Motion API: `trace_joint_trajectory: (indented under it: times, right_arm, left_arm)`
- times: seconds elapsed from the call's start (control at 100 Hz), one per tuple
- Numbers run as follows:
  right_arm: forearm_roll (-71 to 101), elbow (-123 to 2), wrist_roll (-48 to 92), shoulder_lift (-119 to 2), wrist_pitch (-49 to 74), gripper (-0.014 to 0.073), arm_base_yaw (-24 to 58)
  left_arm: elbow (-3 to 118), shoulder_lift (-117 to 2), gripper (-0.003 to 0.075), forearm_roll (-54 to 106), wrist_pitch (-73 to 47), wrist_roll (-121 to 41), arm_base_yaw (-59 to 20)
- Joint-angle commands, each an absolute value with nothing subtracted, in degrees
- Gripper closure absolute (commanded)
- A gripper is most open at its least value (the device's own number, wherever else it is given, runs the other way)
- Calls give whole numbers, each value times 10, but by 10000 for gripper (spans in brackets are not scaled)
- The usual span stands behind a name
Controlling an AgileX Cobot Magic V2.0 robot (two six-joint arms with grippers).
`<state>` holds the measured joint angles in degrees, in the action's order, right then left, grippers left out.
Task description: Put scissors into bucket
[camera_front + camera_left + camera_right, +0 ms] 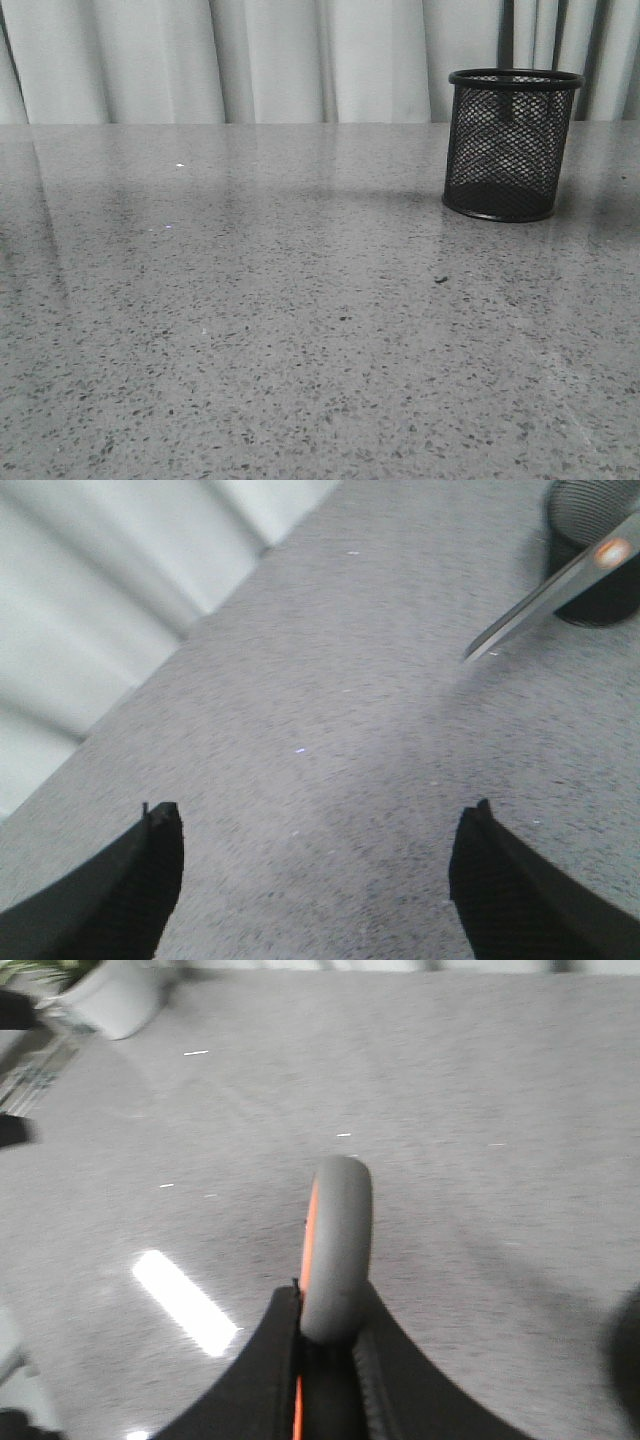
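Table-top bucket point(513, 145); scissors point(335, 1250) wrist-only

1 bucket point(512, 145), 1 scissors point(335, 1250), 1 plant pot point(115, 995).

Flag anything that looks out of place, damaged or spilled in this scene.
Nothing stands out. The bucket stands upright on the table. The right hand grips the scissors by a handle; the left hand is open and holds nothing.
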<state>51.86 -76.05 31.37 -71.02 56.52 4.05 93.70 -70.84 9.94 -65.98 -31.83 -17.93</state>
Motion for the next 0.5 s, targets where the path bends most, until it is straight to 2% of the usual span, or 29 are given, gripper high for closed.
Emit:
trace_joint_trajectory:
  times: [0.0,0.2,0.49]
  right_arm:
    - [479,-800,278,-698,554,643,20]
    - [336,-834,208,-698,568,643,9]
    - [224,-860,162,-698,626,643,9]
  left_arm:
    - [957,-675,209,132,-632,-311,-136]
    - [957,-641,209,136,-632,-311,-72]
    - [957,-637,209,136,-631,-311,-69]
